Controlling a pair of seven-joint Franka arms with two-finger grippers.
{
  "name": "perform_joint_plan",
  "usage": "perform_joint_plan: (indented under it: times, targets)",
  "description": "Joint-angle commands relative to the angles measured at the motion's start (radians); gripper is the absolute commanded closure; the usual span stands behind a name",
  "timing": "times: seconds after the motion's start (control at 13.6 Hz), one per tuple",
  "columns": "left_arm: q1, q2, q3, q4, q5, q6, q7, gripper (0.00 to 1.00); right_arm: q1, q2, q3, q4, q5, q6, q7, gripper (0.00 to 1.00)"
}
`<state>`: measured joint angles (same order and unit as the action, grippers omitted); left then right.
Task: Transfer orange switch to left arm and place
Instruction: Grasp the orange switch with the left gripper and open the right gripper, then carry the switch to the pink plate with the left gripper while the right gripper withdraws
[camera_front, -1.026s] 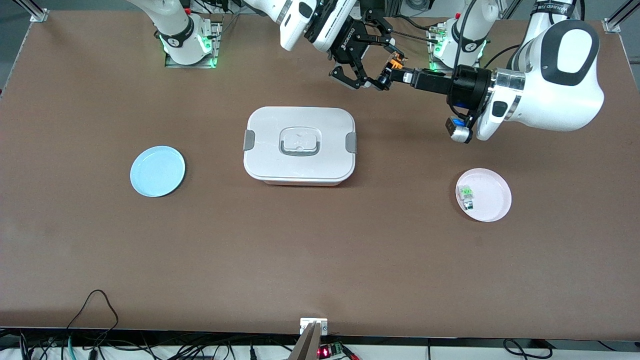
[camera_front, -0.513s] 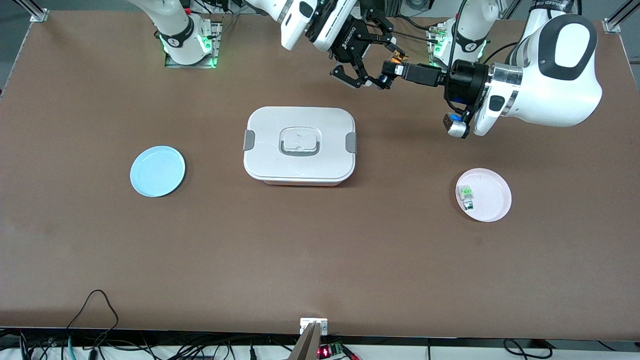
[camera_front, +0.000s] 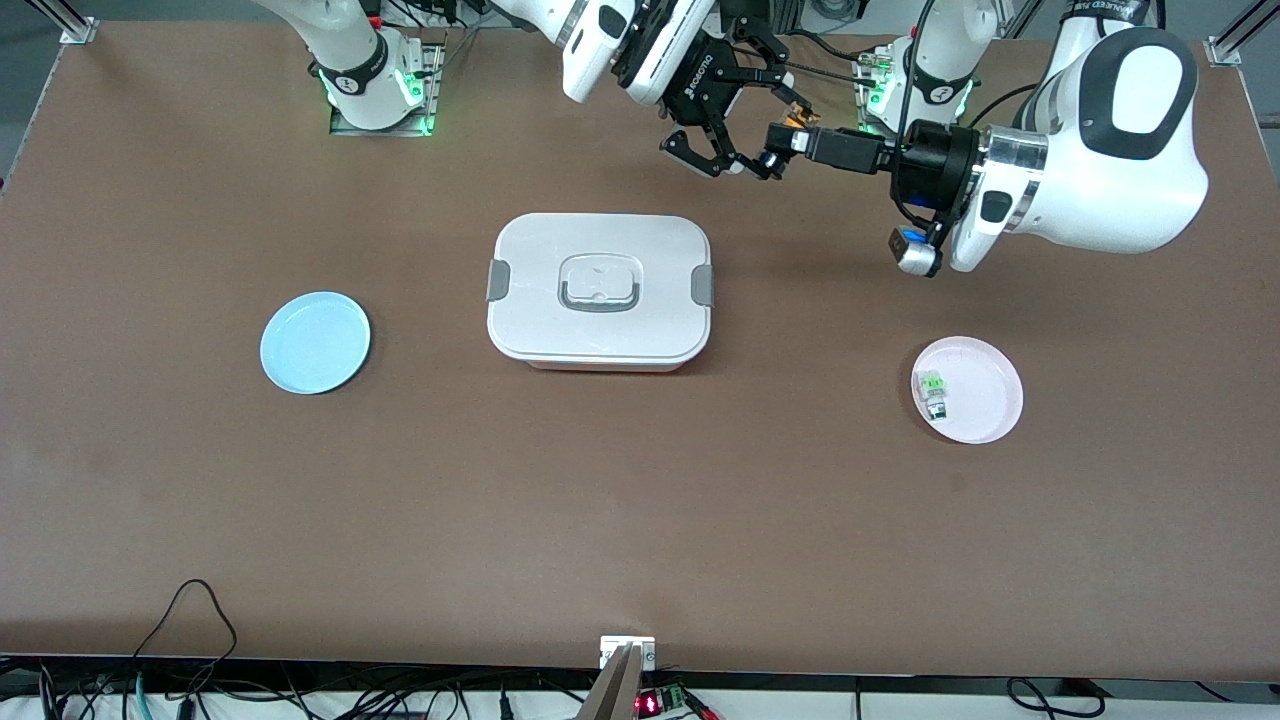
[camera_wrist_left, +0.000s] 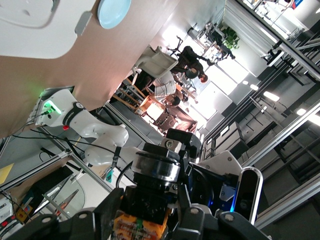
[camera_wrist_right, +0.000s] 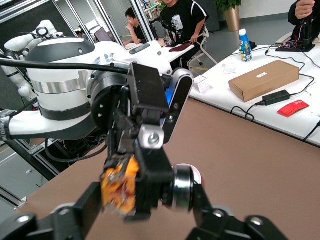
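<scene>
Two grippers meet in the air near the worktop's edge where your arm bases stand, roughly midway along it and a little toward the left arm's end. Your left gripper (camera_front: 790, 135) reaches in level from the left arm's end and is clamped on the orange switch (camera_front: 797, 121); in the right wrist view you see the orange switch (camera_wrist_right: 120, 184) pinched between its dark fingers (camera_wrist_right: 150, 175), cap to one side and metal-ringed black body to the other. Your right gripper (camera_front: 745, 130) comes down from the base edge with its fingers spread wide on either side of the switch; I can't tell from any view whether they touch it. In the left wrist view the switch (camera_wrist_left: 140, 226) sits low in the frame between the spread black fingers (camera_wrist_left: 80, 225).

Nearer the front camera than this meeting point, the box (camera_front: 599, 290) stands with its lid on at the middle of the worktop, clear of both grippers. Toward the left arm's end you have a pink plate (camera_front: 985, 400) holding a small green-topped component (camera_front: 934, 392) near its rim. Toward the right arm's end lies a blue plate (camera_front: 315, 342).
</scene>
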<state>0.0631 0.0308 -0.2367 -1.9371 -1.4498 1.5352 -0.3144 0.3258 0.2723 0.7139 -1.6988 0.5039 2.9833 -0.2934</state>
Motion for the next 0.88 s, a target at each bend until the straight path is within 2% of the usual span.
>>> perform_joint_plan:
  times: [0.0, 0.15, 0.29, 0.44, 0.66, 0.81]
  targets:
    - [0.033, -0.022, 0.033, -0.013, 0.055, 0.000, -0.006, 1.00, 0.013, -0.004, -0.002, 0.007, 0.005, 0.000, 0.023, 0.00]
    - [0.035, -0.020, 0.043, -0.011, 0.095, 0.000, -0.002, 1.00, 0.013, -0.004, -0.002, 0.008, 0.005, 0.000, 0.023, 0.00]
    - [0.035, -0.011, 0.074, -0.013, 0.204, 0.020, 0.021, 1.00, 0.003, -0.002, -0.002, 0.007, 0.016, -0.010, 0.034, 0.00]
    - [0.043, 0.009, 0.083, -0.016, 0.277, 0.026, 0.063, 1.00, -0.019, -0.007, -0.019, 0.007, 0.016, -0.123, 0.103, 0.00]
    - [0.050, 0.018, 0.083, -0.016, 0.504, 0.040, 0.069, 1.00, -0.025, -0.013, -0.100, 0.002, 0.018, -0.182, 0.233, 0.00]
    - [0.050, 0.031, 0.083, -0.014, 0.717, 0.078, 0.098, 1.00, -0.025, -0.025, -0.206, 0.002, 0.016, -0.303, 0.237, 0.00]
